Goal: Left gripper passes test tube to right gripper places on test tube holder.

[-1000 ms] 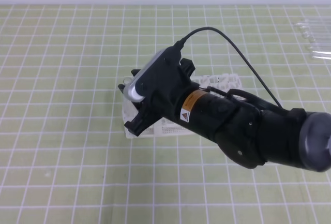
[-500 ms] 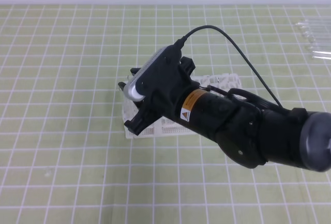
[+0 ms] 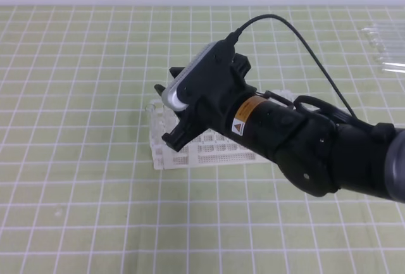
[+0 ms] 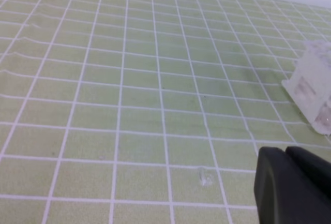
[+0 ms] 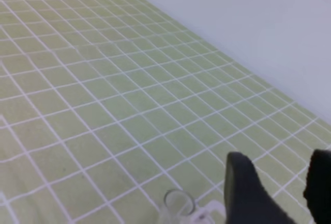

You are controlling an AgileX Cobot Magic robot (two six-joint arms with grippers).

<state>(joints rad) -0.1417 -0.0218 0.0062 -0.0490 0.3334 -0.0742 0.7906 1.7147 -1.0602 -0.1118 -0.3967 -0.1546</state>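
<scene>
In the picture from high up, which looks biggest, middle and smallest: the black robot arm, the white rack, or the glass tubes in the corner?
1. Right arm, biggest, though it is nearer the camera.
2. Test tube holder, partly hidden behind the arm.
3. Bundle of spare tubes, smallest, cut off by the picture's edge.

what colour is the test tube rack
White, seen best in the exterior high view: test tube rack.

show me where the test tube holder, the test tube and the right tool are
test tube holder (image 3: 209, 150): exterior high view, on its white front lattice.
test tube (image 5: 178, 203): right wrist view, on its open rimmed mouth.
right tool (image 5: 279, 188): right wrist view, midway between its two dark fingertips.
</scene>
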